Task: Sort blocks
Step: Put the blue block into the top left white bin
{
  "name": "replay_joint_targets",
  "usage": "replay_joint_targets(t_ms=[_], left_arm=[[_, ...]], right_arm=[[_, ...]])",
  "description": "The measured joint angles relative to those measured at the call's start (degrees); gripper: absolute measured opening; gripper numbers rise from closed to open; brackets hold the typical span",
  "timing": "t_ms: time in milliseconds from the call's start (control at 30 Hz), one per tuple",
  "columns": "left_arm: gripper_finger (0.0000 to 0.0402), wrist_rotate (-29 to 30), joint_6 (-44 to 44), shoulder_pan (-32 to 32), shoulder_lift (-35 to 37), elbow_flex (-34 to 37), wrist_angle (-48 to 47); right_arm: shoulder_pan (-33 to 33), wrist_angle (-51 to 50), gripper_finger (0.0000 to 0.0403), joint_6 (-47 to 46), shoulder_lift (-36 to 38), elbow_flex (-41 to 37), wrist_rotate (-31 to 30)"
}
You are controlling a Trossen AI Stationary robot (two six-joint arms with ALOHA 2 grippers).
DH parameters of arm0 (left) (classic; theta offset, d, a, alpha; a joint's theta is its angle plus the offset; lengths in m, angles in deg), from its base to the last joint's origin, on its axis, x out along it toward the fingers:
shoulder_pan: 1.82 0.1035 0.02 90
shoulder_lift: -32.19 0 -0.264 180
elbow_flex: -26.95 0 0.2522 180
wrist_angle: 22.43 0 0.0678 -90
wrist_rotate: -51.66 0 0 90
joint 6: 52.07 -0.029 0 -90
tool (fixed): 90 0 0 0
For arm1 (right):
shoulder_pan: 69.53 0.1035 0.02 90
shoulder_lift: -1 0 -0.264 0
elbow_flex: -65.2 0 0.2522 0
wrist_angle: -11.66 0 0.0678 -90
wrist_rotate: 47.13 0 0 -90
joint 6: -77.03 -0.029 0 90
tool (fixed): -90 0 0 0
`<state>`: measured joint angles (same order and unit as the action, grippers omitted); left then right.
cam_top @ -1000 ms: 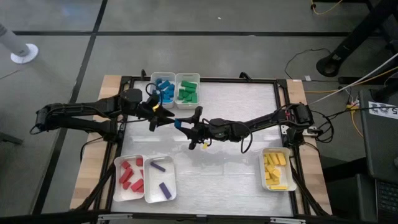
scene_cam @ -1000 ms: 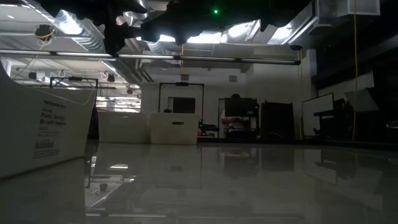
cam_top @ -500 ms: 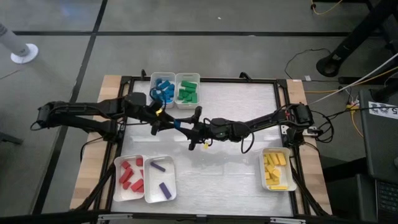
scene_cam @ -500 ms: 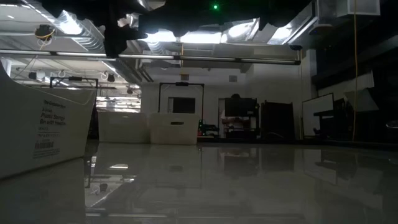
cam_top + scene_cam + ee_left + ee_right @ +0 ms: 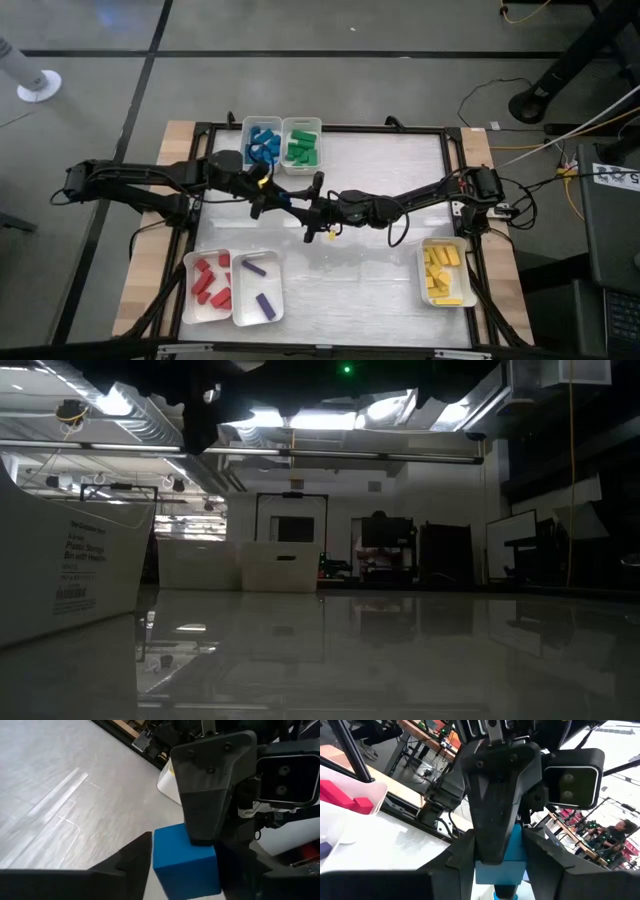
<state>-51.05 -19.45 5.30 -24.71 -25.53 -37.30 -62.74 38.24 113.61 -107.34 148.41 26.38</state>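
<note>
A small blue block [image 5: 185, 857] hangs above the table's middle, between both grippers. My right gripper [image 5: 300, 205] comes from the table's right and is shut on it. My left gripper [image 5: 270, 197] comes from the left, and its fingers stand around the same block [image 5: 501, 857]. In the high view the block shows as a blue speck [image 5: 285, 200] between the two hands. Other blocks lie sorted in white trays: blue [image 5: 262, 143], green [image 5: 302, 145], red [image 5: 208, 285], purple [image 5: 258, 288] and yellow [image 5: 443, 272]. My left gripper has the block's two opposite side faces [image 5: 156, 852] between its fingers [image 5: 127, 867], coming about level from the table's left; no gap shows beside them. The block is clear of the table. My right gripper pinches the block's other pair of faces [image 5: 485, 870] between its two fingers [image 5: 462, 857], level from the table's right. One of its fingers [image 5: 212, 790] lies over the block's top in the left wrist view. The block is lifted clear.
The blue and green trays stand at the far edge left of centre, the red and purple trays at the near left, the yellow tray at the near right. A white tray wall [image 5: 70, 570] fills the low view's left. A black frame [image 5: 330, 127] borders the white mat.
My left gripper has gone from beside the blue tray toward the table's right and a little down, up to my right gripper, and its fingers have come around the blue block. My right gripper has kept the block still.
</note>
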Motion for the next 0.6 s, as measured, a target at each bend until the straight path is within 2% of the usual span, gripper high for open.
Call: replay_joint_targets(t_ms=[200,600], left_arm=[[0.0118,0.02,0.83,0.07,0.00,0.00,-0.08],[0.0118,0.00,1.46,0.28,0.15,0.00,-2.85]], right_arm=[[-0.07,-0.26,0.0149,0.71,0.00,0.00,-0.38],[-0.07,-0.29,0.0199,-5.25,0.02,0.00,-0.46]])
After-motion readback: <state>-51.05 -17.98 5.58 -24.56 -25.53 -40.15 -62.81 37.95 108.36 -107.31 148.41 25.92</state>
